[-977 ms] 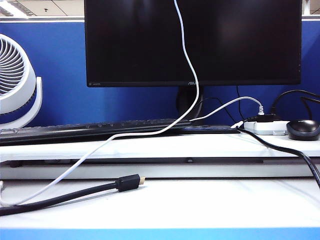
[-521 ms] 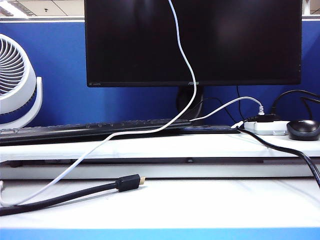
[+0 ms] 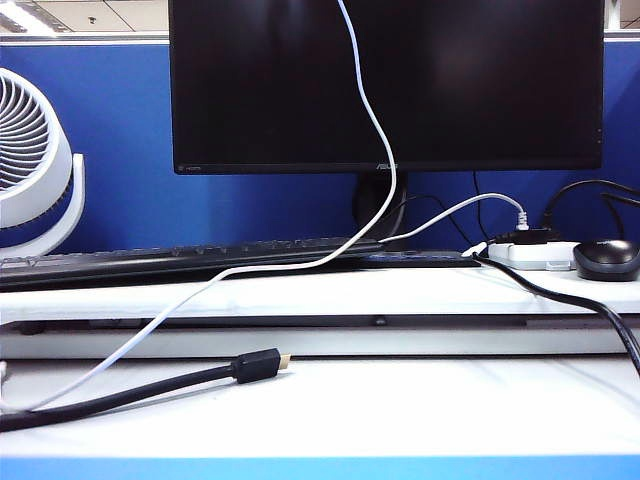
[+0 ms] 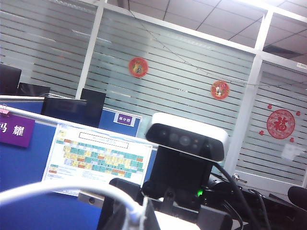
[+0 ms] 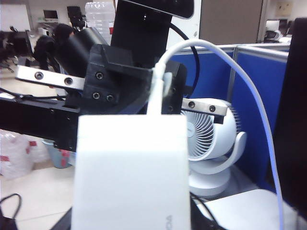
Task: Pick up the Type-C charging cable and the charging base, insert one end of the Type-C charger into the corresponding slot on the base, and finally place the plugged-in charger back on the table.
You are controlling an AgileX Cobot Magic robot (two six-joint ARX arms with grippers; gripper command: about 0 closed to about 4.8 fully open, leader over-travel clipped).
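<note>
Two end effectors aloft, facing. Left end effector [image 5: 156,96] clamped on cable [image 3: 371,112]; right end effector [image 4: 156,221] clamped around base [image 5: 129,172].

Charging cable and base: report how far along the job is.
Done: both are lifted off the table. In hand: the right gripper holds the base, and the left gripper is shut on the cable, whose plug meets the base's top edge. Seating can't be confirmed. Left: set it down.
</note>
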